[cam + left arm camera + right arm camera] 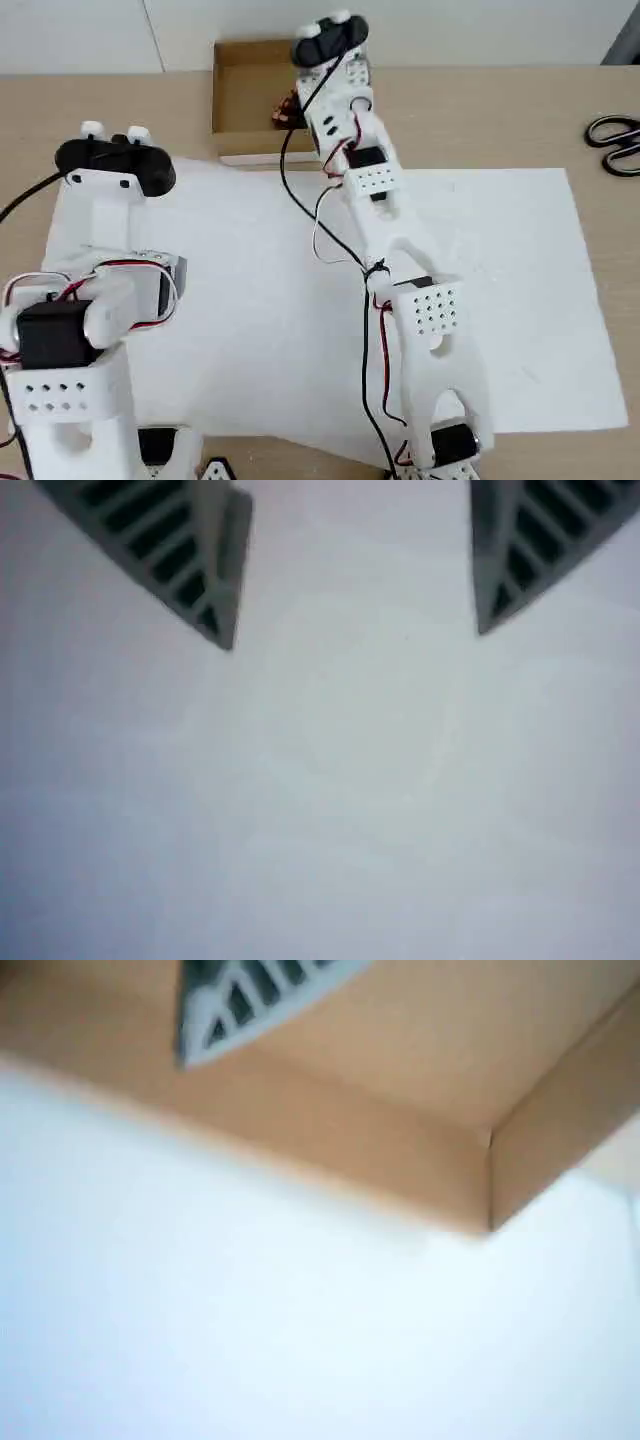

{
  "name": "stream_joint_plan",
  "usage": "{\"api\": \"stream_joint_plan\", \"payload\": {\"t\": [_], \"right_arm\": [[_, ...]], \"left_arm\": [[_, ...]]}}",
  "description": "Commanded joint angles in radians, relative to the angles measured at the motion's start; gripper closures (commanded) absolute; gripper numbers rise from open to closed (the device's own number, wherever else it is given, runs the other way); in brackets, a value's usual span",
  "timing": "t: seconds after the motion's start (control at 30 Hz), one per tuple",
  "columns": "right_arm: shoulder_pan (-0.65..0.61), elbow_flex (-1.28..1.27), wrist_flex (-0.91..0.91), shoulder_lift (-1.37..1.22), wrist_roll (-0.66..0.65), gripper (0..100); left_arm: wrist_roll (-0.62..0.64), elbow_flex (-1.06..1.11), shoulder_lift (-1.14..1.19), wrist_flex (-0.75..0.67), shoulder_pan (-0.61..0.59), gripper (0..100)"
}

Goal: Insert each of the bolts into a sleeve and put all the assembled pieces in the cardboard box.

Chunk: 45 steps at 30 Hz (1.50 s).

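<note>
Nearest, we found the left gripper (355, 625) released, jaws spread wide, above the white paper (250, 300). Farther back, the right gripper (292, 115) sat at the cardboard box (240, 100); we could not tell its state. The box stood open side up at the paper's far edge; its long axis and contents were obscured. Scissors (615, 140) lay far right.

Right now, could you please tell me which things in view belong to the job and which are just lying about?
Job in hand:
cardboard box, at the far side of the table
left gripper, open over the white paper
right arm, at the box

Lying about:
scissors, at the table's right edge
white paper, spread under both arms
</note>
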<state>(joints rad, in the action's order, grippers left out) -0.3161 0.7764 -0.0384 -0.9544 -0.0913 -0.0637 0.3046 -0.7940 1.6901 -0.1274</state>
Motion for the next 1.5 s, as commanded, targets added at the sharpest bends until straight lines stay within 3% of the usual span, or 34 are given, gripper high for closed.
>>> {"api": "stream_joint_plan", "payload": {"t": [0.0, 0.23, 0.57, 0.6, 0.77, 0.93, 1.2, 1.47], "right_arm": [[0.016, 0.189, -0.13, 0.105, -0.011, 76.4], [0.015, 0.376, -0.587, 0.341, -0.006, 76.4], [-0.036, 0.548, -1.627, 0.746, -0.003, 76.4], [-0.044, 0.546, -1.664, 0.785, -0.005, 76.4], [-0.058, 0.503, -1.656, 1.024, -0.005, 76.4], [-0.099, 0.239, -1.658, 1.314, -0.005, 76.4], [-0.058, -0.632, -1.616, 1.784, -0.005, 76.4], [0.179, -1.418, -1.224, 2.153, -0.008, 76.4]], "left_arm": [[-0.003, -0.116, -0.009, -0.002, 0.003, 85], [-0.02, -0.298, -0.006, -0.002, 0.003, 85], [-0.017, -0.351, -0.009, 0.015, 0.003, 85], [-0.017, -0.351, -0.009, 0.035, 0.003, 85], [-0.017, -0.36, -0.02, 0.063, 0.002, 85], [-0.017, -0.378, -0.186, 0.061, 0.003, 85], [-0.023, -0.211, -0.422, 0.012, 0.002, 85], [-0.025, 0.306, -0.715, -0.295, -0.003, 85]]}}
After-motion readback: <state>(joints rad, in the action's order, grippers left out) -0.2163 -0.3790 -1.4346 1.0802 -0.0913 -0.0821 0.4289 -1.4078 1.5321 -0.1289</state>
